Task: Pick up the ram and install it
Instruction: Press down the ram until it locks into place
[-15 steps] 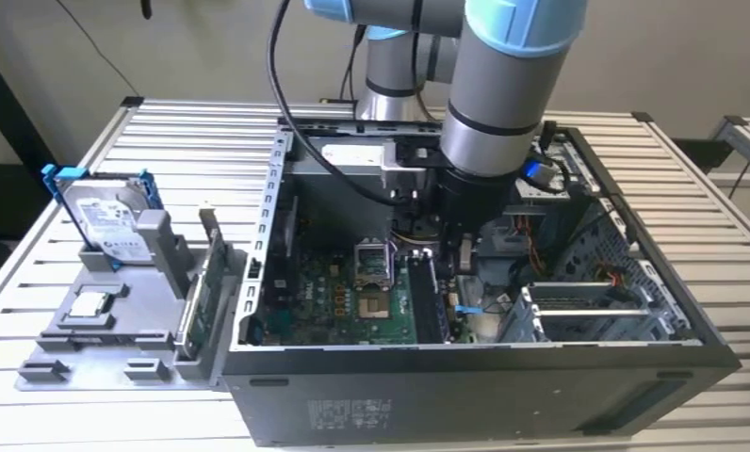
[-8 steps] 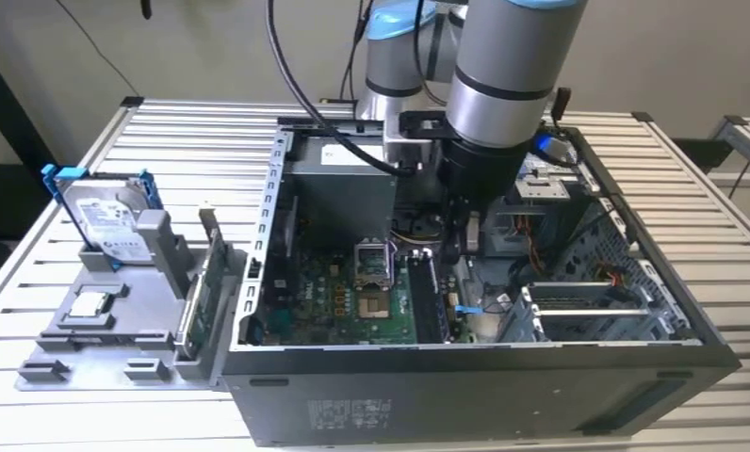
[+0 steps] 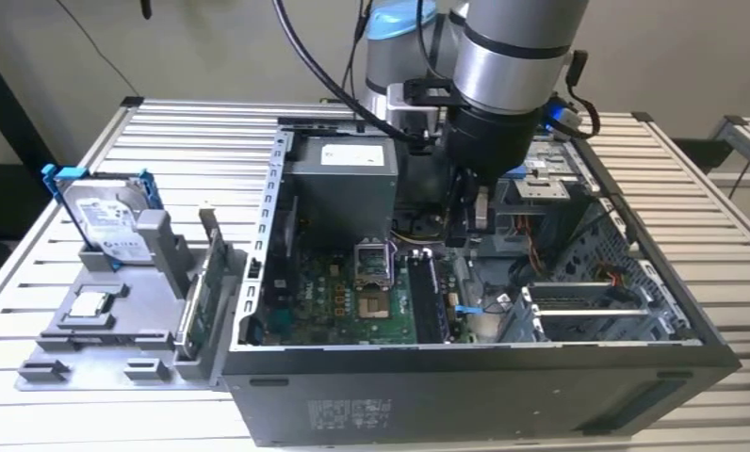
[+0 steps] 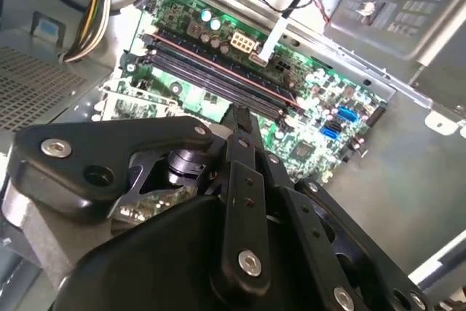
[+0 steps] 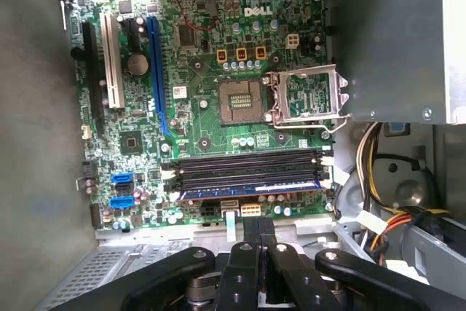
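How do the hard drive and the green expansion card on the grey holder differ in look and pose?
The hard drive is a silver box with blue rails; the expansion card is a thin green board. The hard drive leans back, showing its broad face; the expansion card stands on its long edge. The hard drive sits farther to the exterior view's left; the expansion card is beside the computer case. Both rest in the grey holder outside it.
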